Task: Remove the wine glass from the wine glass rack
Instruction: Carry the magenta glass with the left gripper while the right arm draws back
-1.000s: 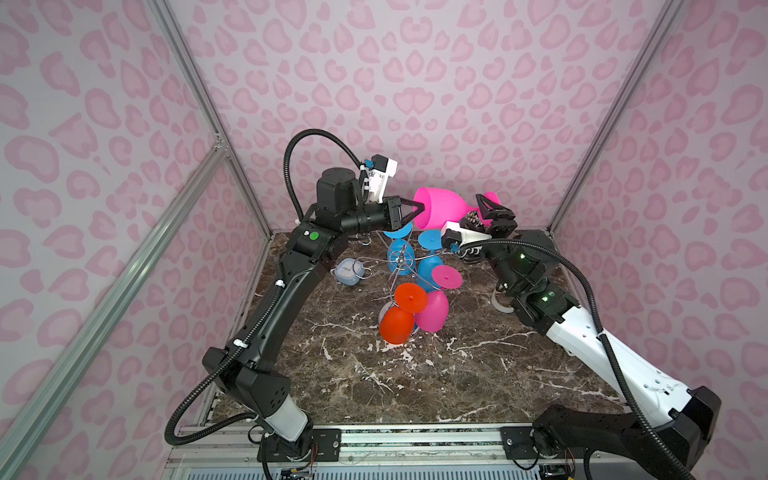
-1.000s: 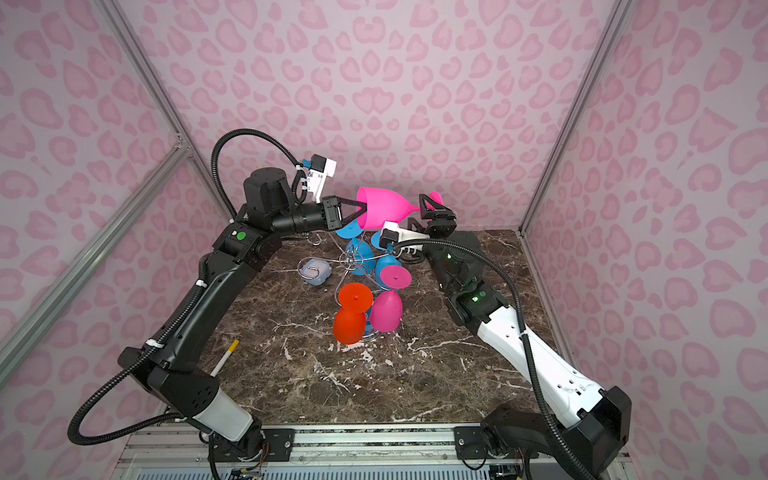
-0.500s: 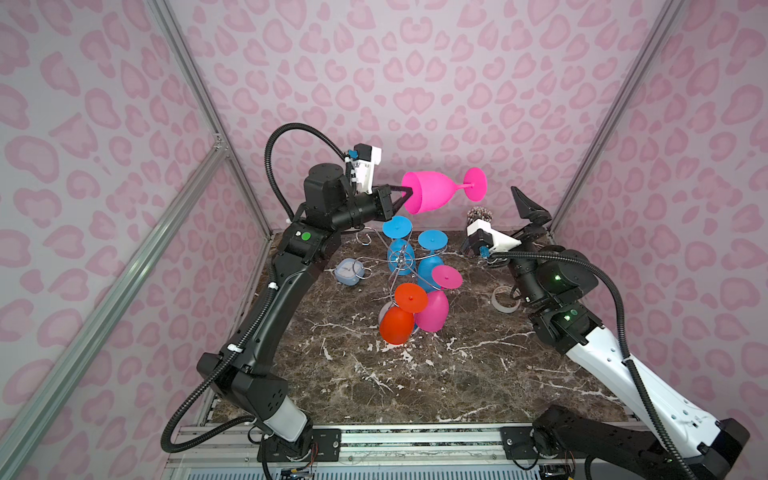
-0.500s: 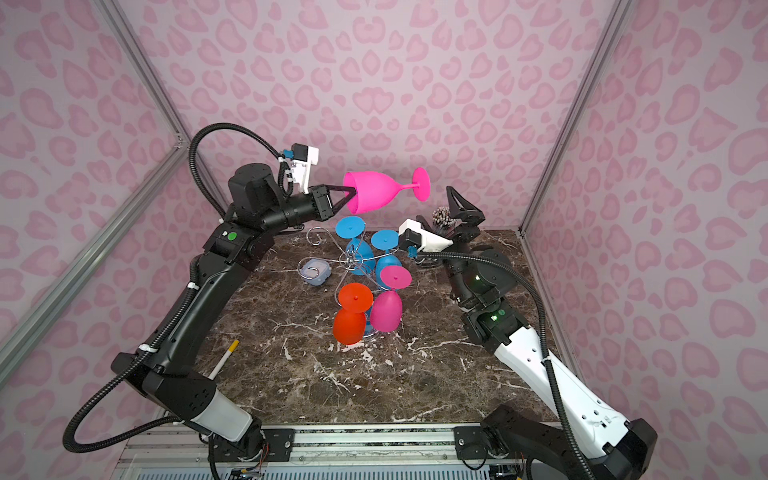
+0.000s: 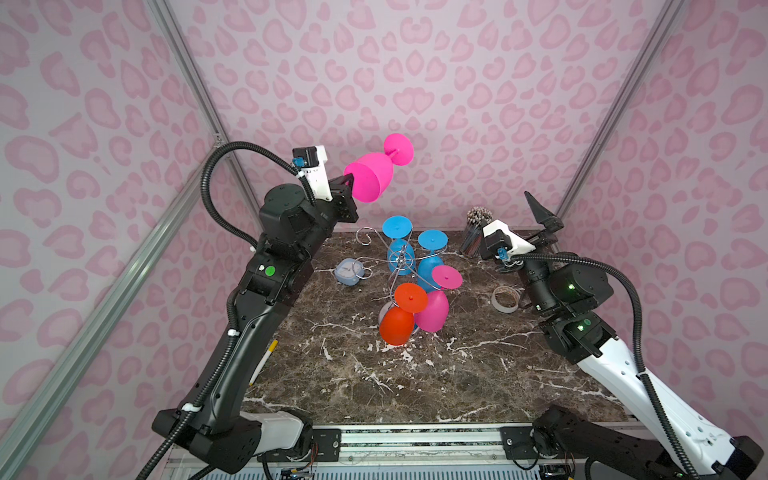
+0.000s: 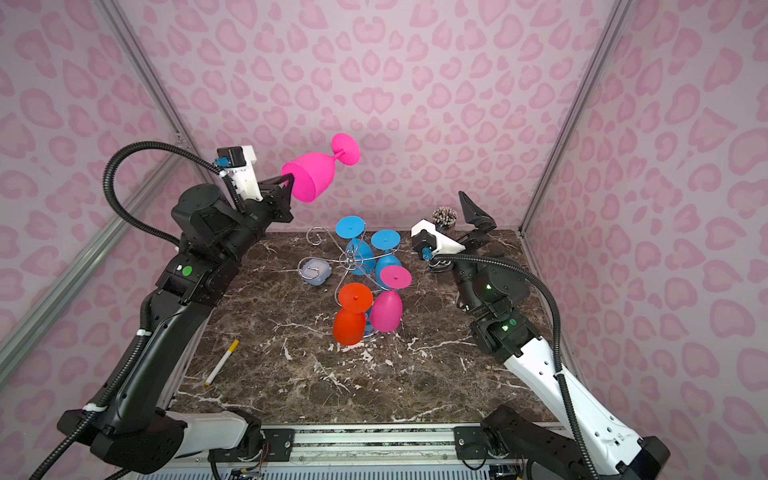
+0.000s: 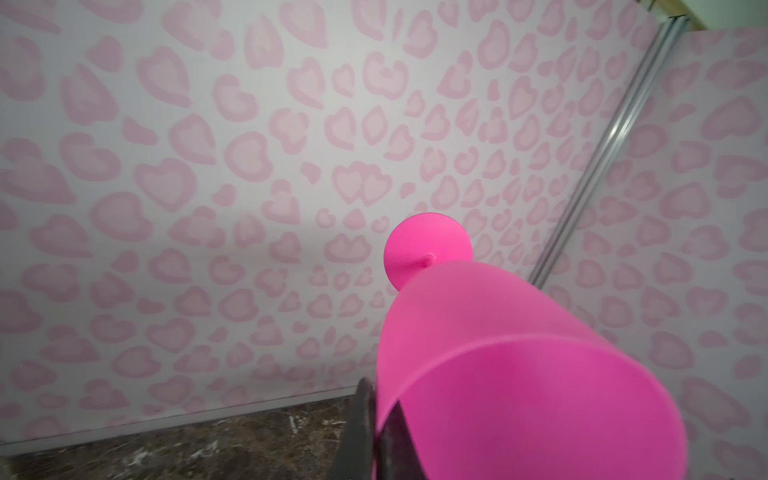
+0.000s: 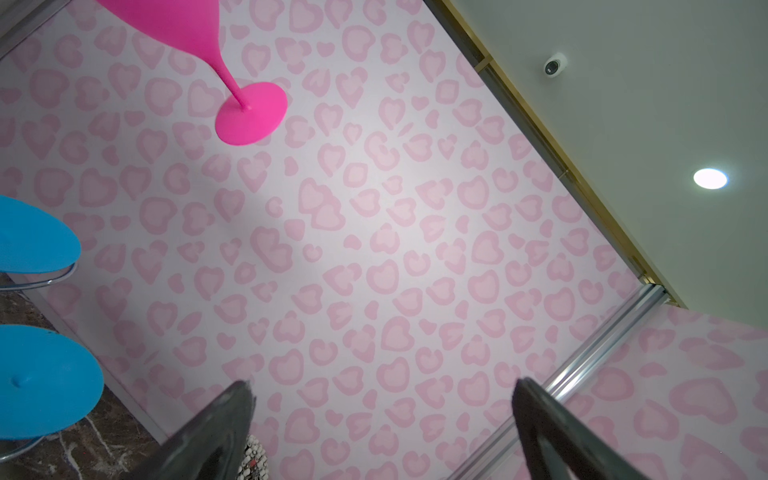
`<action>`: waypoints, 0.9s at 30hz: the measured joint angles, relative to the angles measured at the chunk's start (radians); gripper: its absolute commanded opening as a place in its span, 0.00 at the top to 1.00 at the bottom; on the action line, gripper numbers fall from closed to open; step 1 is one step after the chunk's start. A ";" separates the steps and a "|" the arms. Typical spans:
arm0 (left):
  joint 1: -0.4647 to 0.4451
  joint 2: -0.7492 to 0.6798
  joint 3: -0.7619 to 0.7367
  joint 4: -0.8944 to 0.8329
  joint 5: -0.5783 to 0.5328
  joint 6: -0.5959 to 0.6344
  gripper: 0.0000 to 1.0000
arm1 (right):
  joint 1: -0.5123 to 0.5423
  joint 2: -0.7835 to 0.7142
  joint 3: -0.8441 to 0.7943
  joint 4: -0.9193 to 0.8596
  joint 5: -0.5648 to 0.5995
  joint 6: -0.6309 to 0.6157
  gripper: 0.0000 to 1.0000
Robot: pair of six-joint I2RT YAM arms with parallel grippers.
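Left gripper (image 5: 351,185): clamped fully closed on the rim of the wine glass (image 5: 369,178); in the left wrist view one finger (image 7: 361,419) lay outside the bowl and the other inside it; raised high at the rear left.
Wine glass: bright pink; off the rack (image 5: 400,261) and in the air, above it and to its left in both top views; tilted, mouth toward the left gripper, foot up toward the back wall; touched only by the fingers.
Rack: chrome wire; stood near the middle of the table (image 5: 478,382); two blue glasses (image 5: 397,227), one pink glass (image 5: 432,311) and one orange glass (image 5: 397,325) hung from it, feet up.
Right gripper (image 8: 380,388): jaws spread wide with nothing between them; aimed up at the back wall; at the rear right, just beside the pencil cup (image 5: 475,235); well apart from the rack and the wine glass.
Table: dark marble; tape roll (image 5: 505,298) lay near the right arm; pen (image 6: 222,361) lay near the left arm; grey-blue item (image 5: 347,272) sat just left of the rack.
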 measured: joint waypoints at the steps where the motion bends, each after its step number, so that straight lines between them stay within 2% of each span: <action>1: 0.000 -0.023 -0.029 0.002 -0.060 0.026 0.96 | 0.000 0.001 0.000 -0.005 0.004 0.006 0.01; 6: 0.024 -0.103 -0.166 -0.006 -0.305 0.134 0.96 | 0.000 0.003 -0.002 -0.018 0.011 0.022 0.01; 11: 0.090 -0.160 -0.281 -0.074 -0.406 0.142 0.96 | 0.000 0.002 -0.016 -0.023 0.024 0.036 0.01; 15: 0.150 -0.172 -0.332 -0.170 -0.399 0.081 0.96 | -0.002 -0.002 -0.023 -0.031 0.029 0.044 0.01; 27: 0.212 -0.071 -0.348 -0.492 -0.177 -0.054 0.96 | -0.026 -0.009 -0.042 -0.037 0.030 0.080 0.01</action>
